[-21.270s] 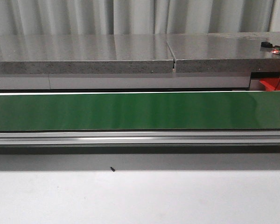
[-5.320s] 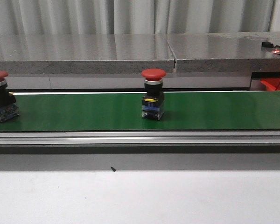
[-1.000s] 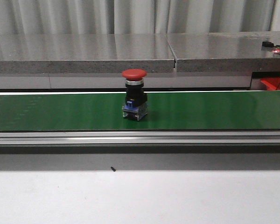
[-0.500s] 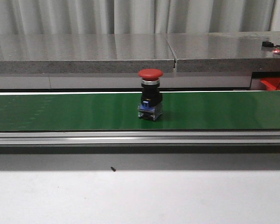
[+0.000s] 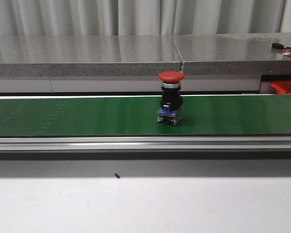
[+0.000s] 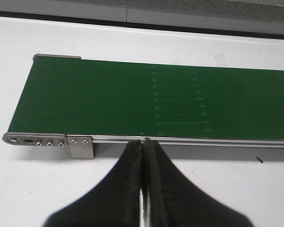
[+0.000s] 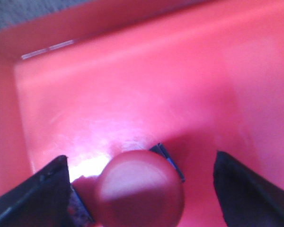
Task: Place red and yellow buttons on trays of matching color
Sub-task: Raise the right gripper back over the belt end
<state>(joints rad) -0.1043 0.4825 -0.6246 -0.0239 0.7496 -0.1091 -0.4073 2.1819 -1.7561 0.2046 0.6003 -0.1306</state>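
Note:
A red button [image 5: 170,97] with a black body and blue base stands upright on the green conveyor belt [image 5: 77,116], a little right of centre. In the right wrist view a second red button [image 7: 140,189] sits inside the red tray [image 7: 146,90]. My right gripper [image 7: 139,160] is open around it, with the right finger [image 7: 255,194] well apart from the cap. My left gripper [image 6: 143,143] is shut and empty, hovering at the near rail by the belt's left end. No yellow button or yellow tray is in view. Neither gripper shows in the front view.
A grey stone ledge [image 5: 87,53] runs behind the belt. A corner of the red tray [image 5: 283,87] shows at the far right, below a small circuit board [image 5: 286,50]. A metal rail [image 5: 145,143] borders the belt's front, with white table [image 5: 145,204] nearer me.
The red button on the belt has travelled to the right, from left of centre to right of centre. The button that stood mid-belt five seconds ago is no longer on it.

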